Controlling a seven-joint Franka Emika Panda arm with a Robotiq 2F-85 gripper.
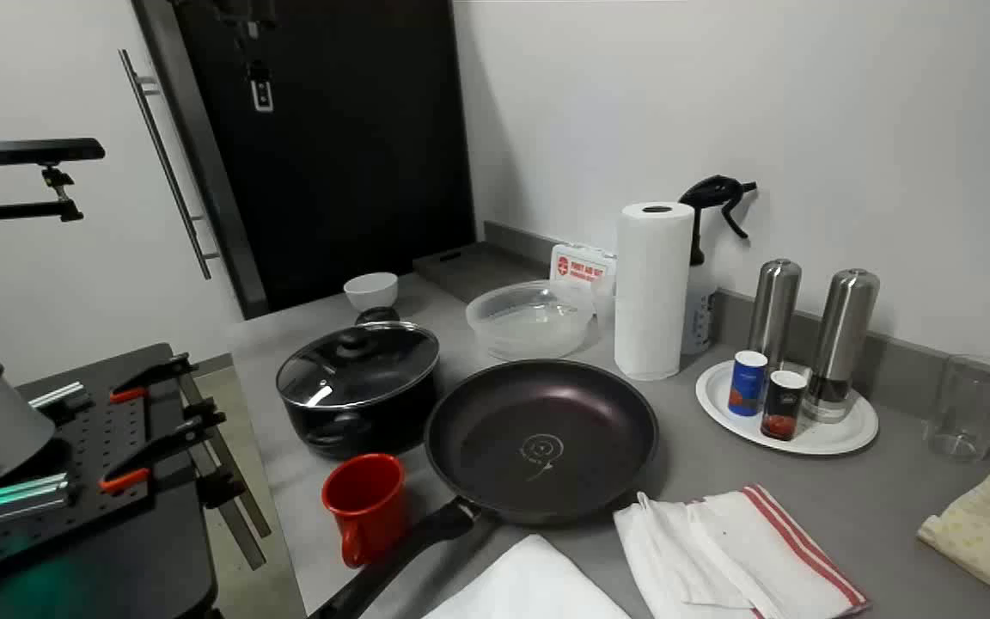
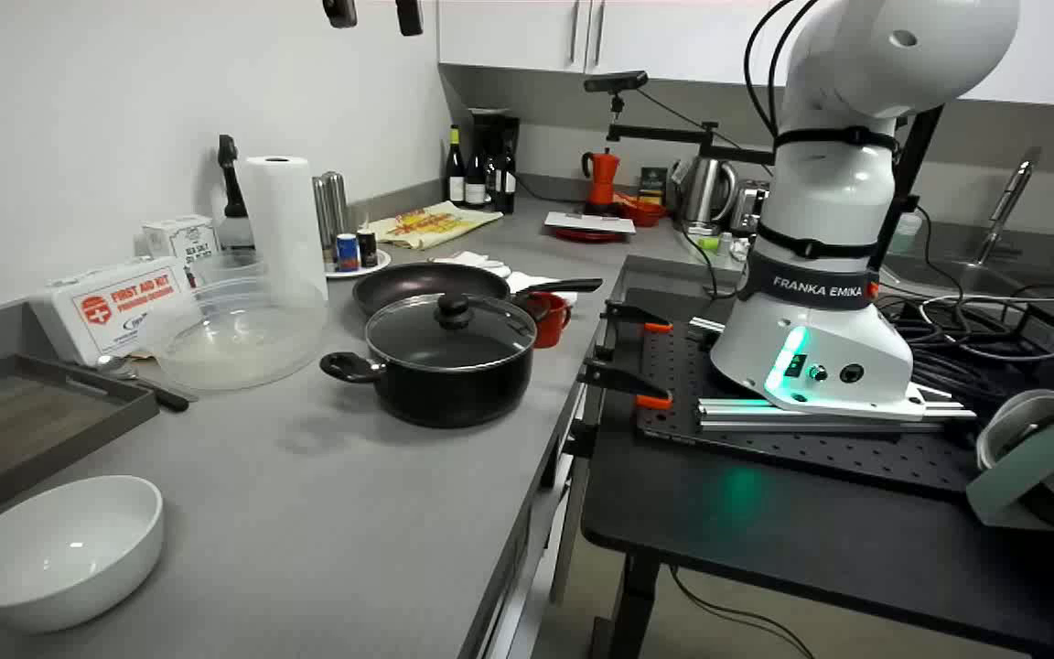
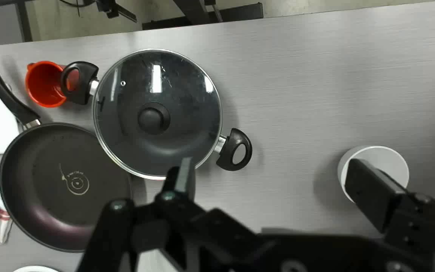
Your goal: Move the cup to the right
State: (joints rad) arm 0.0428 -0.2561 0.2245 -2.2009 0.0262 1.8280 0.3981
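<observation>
The cup, a small red mug, (image 1: 366, 507) stands upright on the grey counter in an exterior view, between the lidded pot and the pan's handle, with its own handle toward the camera. In an exterior view the cup (image 2: 549, 322) is partly hidden behind the pot. In the wrist view the cup (image 3: 45, 85) is at the upper left, partly covered by a pot handle. My gripper (image 3: 272, 170) is open and empty, high above the counter and away from the cup. Its fingertips (image 2: 375, 16) show at the top of an exterior view. A finger (image 1: 261, 93) also shows before the dark door.
A black lidded pot (image 1: 357, 387) and a frying pan (image 1: 542, 438) stand beside the cup. A white bowl (image 2: 56, 554), clear plastic container (image 1: 529, 322), paper towel roll (image 1: 654, 292), plate with shakers (image 1: 718, 395) and towels (image 1: 736, 550) share the counter.
</observation>
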